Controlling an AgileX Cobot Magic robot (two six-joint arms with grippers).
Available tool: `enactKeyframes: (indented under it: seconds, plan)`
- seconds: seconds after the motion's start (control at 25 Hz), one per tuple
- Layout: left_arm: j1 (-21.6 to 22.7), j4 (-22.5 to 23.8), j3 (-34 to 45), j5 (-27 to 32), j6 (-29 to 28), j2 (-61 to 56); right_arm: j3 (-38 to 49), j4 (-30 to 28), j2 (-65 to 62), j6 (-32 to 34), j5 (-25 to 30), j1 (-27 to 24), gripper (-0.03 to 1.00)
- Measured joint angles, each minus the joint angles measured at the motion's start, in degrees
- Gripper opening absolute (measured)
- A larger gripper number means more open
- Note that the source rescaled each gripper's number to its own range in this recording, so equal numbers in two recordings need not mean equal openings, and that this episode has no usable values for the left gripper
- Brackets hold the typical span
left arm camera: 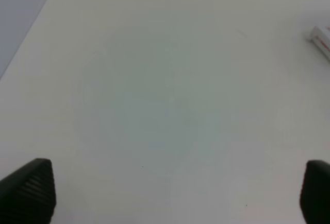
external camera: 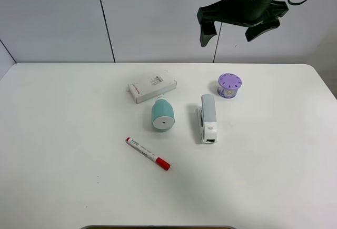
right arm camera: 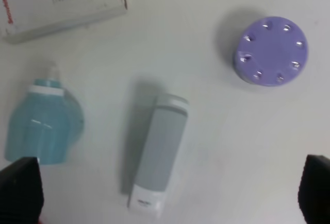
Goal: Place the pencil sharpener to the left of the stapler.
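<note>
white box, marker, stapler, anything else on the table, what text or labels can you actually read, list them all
None can be quoted; every print is too small or blurred.
White box: red print along one end and a block of dark small print, both unreadable.
Marker: dark marking on its white barrel, unreadable.
Stapler: small dark mark near one end, unreadable.
Pencil sharpener: no text seen.
Purple holed cylinder: no text seen.
</note>
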Motion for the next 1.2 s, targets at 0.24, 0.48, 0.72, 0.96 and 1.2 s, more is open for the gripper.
enactKeyframes:
  seconds: [0.24,0.48,0.72,0.96,1.2]
  plan:
    - [0.0,0.0,0.0,0.0,0.0,0.0,3.3,-0.4,-5.7,-1.9,1.5,-3.3,1.00]
    - [0.0,0.0,0.0,0.0,0.0,0.0,18.8,-0.8,-16.8,-2.2,-3.2,-9.1,1.00]
    - [0.0,0.0,0.0,0.0,0.0,0.0,34.4,-1.3,-29.4,-4.8,-7.0,-18.3,1.00]
    - [0.0,0.0,0.0,0.0,0.0,0.0,45.2,-1.5,-45.7,-9.6,-8.3,-26.3,1.00]
    - [0.0,0.0,0.0,0.0,0.0,0.0,48.6,-1.4,-61.3,-13.6,-3.3,-27.1,1.00]
